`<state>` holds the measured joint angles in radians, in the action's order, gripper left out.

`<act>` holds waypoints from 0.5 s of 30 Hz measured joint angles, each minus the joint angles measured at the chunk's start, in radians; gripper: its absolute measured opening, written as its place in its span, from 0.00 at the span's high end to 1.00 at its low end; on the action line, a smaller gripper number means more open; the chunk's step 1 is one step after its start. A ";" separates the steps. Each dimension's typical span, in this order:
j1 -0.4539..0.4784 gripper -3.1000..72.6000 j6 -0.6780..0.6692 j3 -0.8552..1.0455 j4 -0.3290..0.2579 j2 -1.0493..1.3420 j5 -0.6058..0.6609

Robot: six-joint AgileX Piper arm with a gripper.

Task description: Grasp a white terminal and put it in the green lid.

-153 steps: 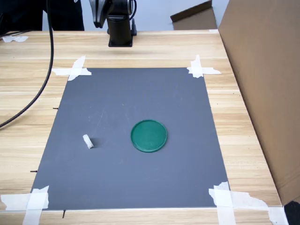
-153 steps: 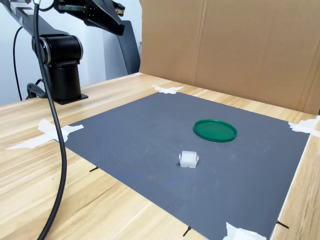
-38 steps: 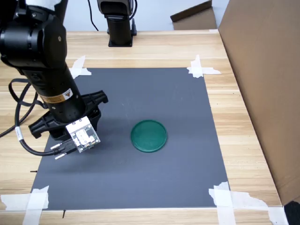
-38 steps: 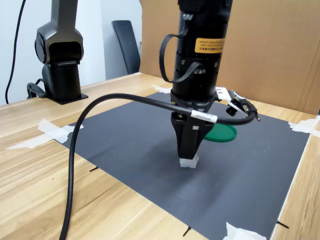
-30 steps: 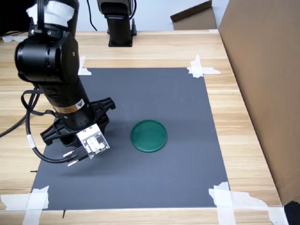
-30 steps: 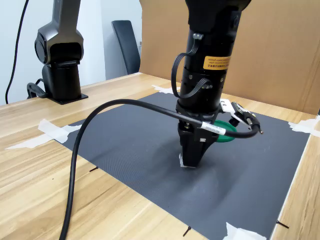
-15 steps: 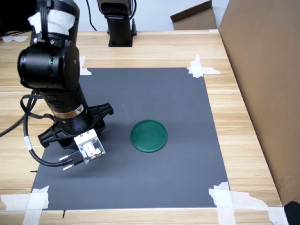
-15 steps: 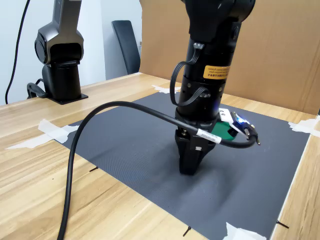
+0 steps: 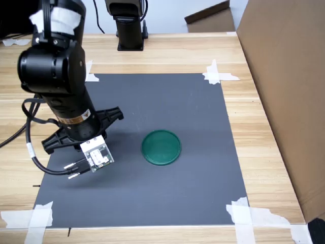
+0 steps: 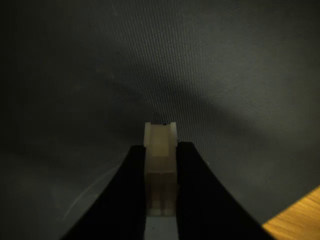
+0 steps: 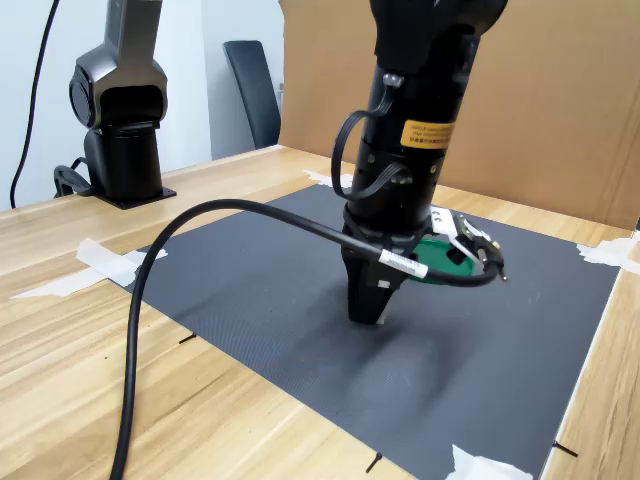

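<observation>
White terminal [image 10: 160, 167], a tiny rigid plastic block, sits pinched between your black gripper's [image 10: 161, 212] fingers, over the grey mat [image 9: 167, 96]. Probably light and slick; hold its flat sides. Round dark-green plastic lid [image 9: 161, 147] lies nearby, apart

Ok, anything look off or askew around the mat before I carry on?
Nothing stands out. The claw is shut on the white terminal, which sits straight between the fingers in the wrist view. The green lid lies flat and empty on the grey mat, whose taped corners are all down.
</observation>
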<state>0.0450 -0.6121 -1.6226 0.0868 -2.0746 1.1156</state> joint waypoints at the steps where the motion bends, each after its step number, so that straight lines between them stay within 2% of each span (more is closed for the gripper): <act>1: 0.000 0.85 0.000 0.000 -0.002 0.012 0.000; 5: 0.000 0.85 0.000 0.000 -0.022 0.055 0.006; 9: 0.000 0.85 -0.001 0.000 -0.087 0.153 0.046; 15: -0.003 0.85 -0.026 0.049 -0.137 0.257 0.049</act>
<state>0.0425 -0.6379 -1.5734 -0.0501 -1.8173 1.1646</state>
